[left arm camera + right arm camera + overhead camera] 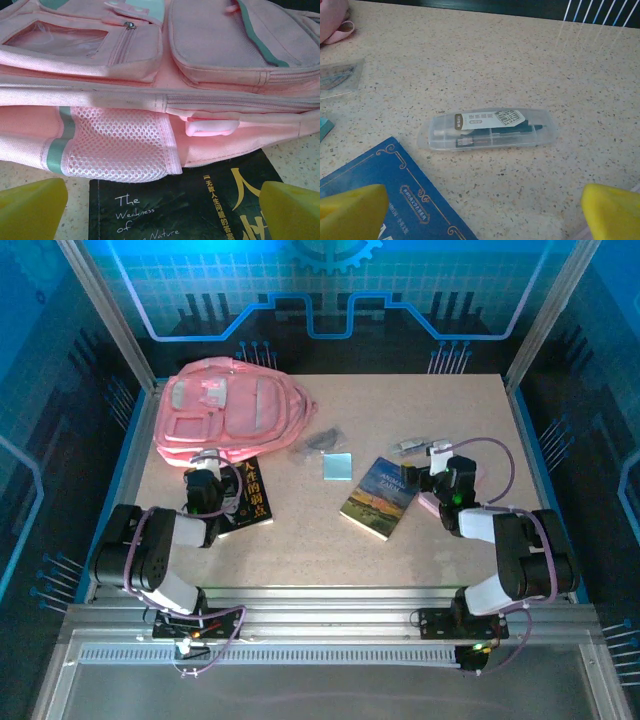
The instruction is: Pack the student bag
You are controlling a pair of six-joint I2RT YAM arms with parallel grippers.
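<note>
Your left gripper (162,212) is wide open and empty over the black book (200,200), whose far edge meets the bag (210,60). Grab low and you could snag the mesh pocket (120,145) or just skid the book. The right gripper (482,212) is open too, and the slick clear case (487,131) beyond it might squirt out. The bag lies at the table's far left and looks zipped shut.

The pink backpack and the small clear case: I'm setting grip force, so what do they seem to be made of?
The pink backpack looks like soft woven fabric, matte, with stitched seams and a mesh side pocket. The small clear case looks like rigid translucent plastic, faintly glossy, going by its see-through walls and moulded rounded ends.
</note>
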